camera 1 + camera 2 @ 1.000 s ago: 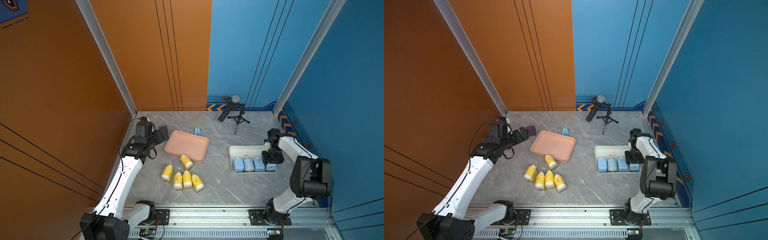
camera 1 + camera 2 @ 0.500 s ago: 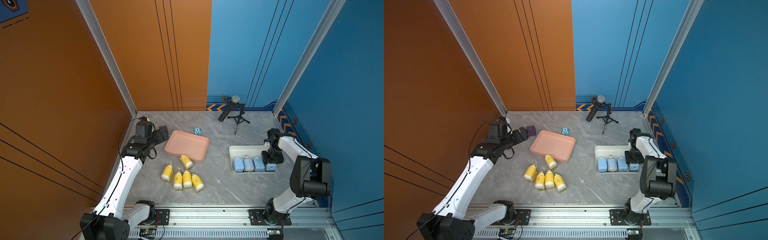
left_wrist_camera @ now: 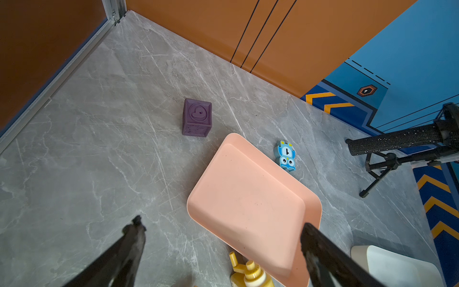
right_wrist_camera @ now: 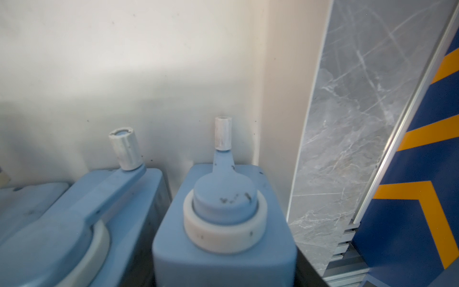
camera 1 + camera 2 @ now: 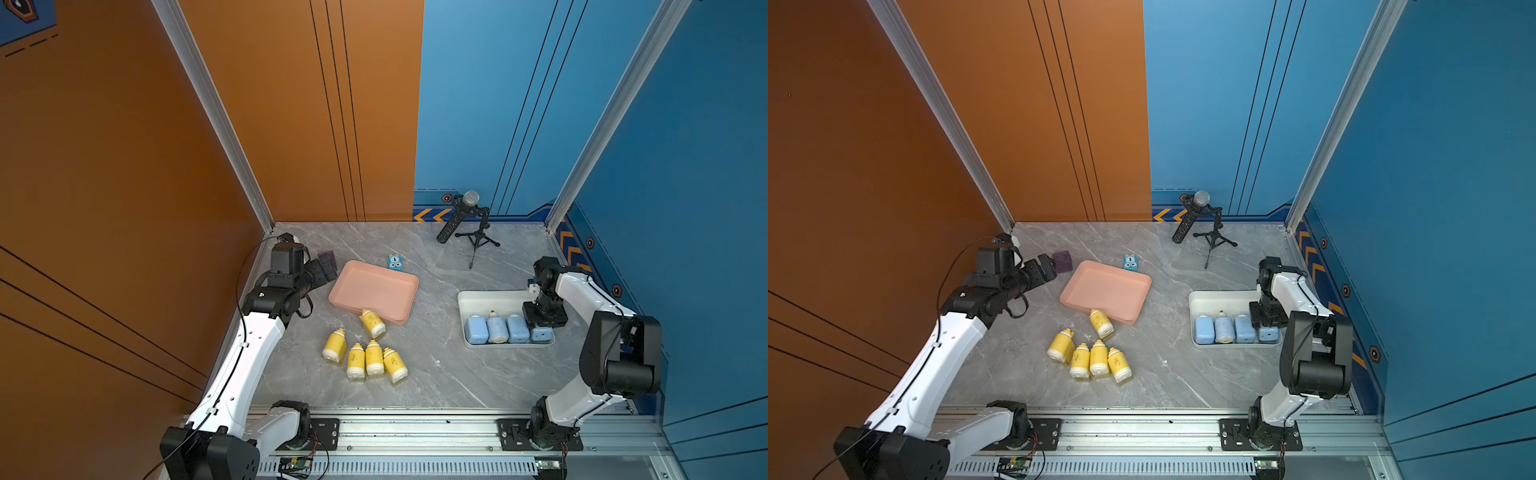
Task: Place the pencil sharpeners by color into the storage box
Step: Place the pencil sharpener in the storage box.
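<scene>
- We saw a dark purple cube (image 3: 197, 118) standing on the grey marbled tabletop (image 3: 87, 149), near the corner where the orange wall (image 3: 198, 24) began. A raised round emblem showed on its upper face.
- We noted a small blue cartoon-faced toy (image 3: 285, 156) lying face up on the same surface, well apart from the cube.
- We found a black microphone (image 5: 457, 220) tilted on a small tripod (image 5: 478, 243) at the back, before the blue wall (image 5: 498, 104).
- Yellow chevrons (image 5: 432, 215) marked the base of that wall.
- An aluminium rail (image 5: 415, 430) ran along the front edge.
</scene>
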